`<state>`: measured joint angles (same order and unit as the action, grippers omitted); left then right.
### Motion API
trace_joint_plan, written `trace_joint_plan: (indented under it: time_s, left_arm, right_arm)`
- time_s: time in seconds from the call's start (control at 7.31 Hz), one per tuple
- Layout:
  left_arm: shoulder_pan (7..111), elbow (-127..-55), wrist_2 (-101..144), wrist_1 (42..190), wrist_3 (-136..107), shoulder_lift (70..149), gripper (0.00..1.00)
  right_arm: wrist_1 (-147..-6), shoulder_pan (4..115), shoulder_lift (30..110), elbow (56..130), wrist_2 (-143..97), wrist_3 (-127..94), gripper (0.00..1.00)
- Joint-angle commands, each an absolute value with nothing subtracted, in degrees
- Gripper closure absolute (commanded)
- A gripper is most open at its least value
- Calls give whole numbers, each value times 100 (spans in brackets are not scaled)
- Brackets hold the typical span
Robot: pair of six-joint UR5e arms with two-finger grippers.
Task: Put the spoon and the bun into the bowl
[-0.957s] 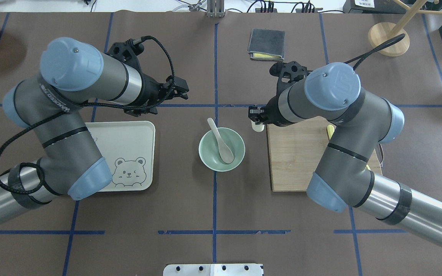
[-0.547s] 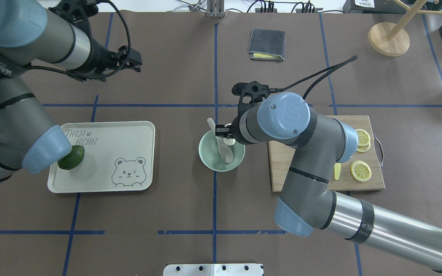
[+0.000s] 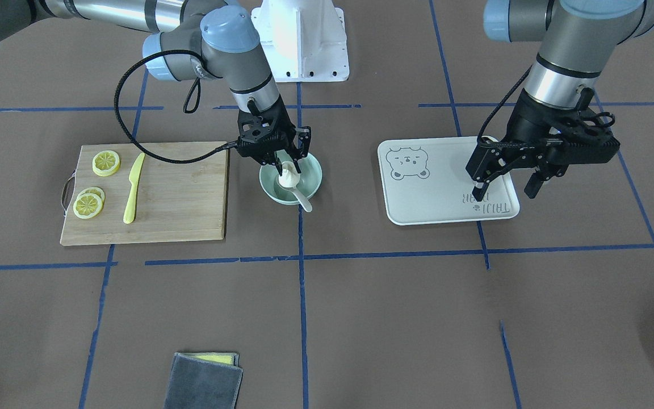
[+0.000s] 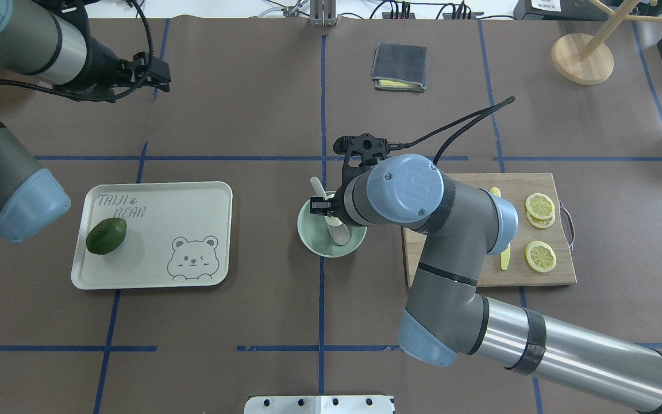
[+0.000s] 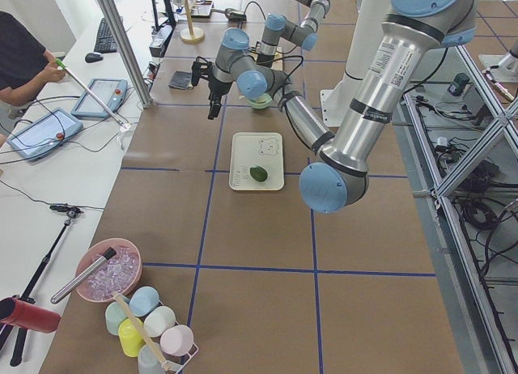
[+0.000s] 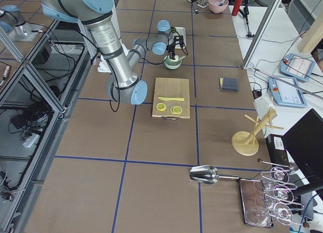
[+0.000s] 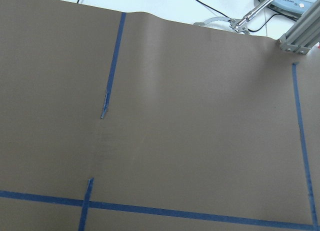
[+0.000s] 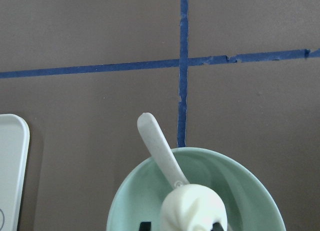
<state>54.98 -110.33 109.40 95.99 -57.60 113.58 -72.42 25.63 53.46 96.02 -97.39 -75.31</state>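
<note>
Left gripper (image 3: 506,190) hangs toward the worktop's far left corner, fingers spread wide. Mid-worktop, the spoon (image 8: 160,148) lies in the bowl (image 4: 312,241), handle over the far rim. The bun (image 8: 192,208) sits inside it between the right gripper (image 3: 288,168) jaws; gripped or released, can't tell.

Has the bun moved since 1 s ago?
Yes. Held by the right gripper, the bun went left in the overhead view, from the board's corner to over the bowl.
</note>
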Motion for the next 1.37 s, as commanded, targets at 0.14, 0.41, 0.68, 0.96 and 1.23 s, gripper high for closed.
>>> trace_joint_plan:
  time_s: [0.14,0.41,0.68,0.96,1.23]
  left_arm:
    - [6264,-10969,11712,9510,-4399,10988,0]
    - [6625,-10864,11838,9492,-3878,10811,0]
    - [7265,-10505,12407,9492,-2758,10487,0]
    - [7532,-10302,12472,9483,-1893,10074,0]
    - [7628,-10161,12498,9483,-1522,9871,0]
  right_arm:
    - [-7242,2558,5344,9676,-9747,-7576,0]
    - [-7294,2575,5344,9825,-9764,-7620,0]
    - [-8676,2968,5335,10910,-10340,-7620,0]
    - [-9664,3810,5466,11634,-11071,-7515,0]
    - [-9791,4637,6078,11969,-11590,-6669,0]
